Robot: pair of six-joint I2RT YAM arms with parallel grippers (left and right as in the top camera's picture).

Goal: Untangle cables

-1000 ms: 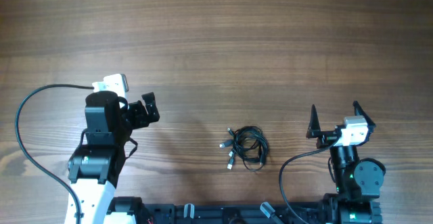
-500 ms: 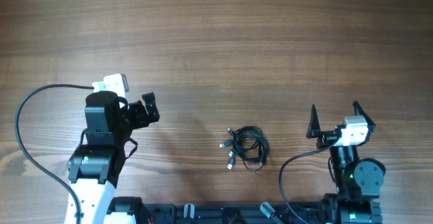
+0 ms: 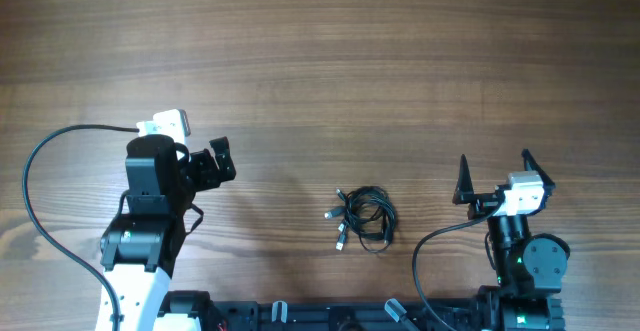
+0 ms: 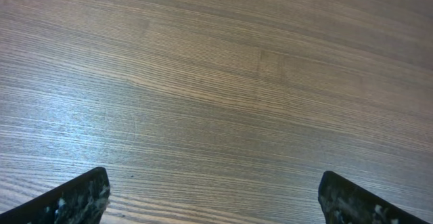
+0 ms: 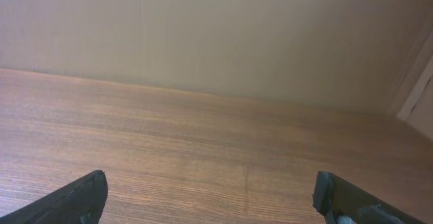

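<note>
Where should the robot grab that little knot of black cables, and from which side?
Probably by one silver-tipped plug end poking out of the cables on their left edge, coming down from above. The ends lie free on the table there, while the right part is tight loops.

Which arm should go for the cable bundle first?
Probably right: the right gripper sits nearer the cables than the left gripper. Both are open and empty, and neither wrist view shows the cables.
</note>
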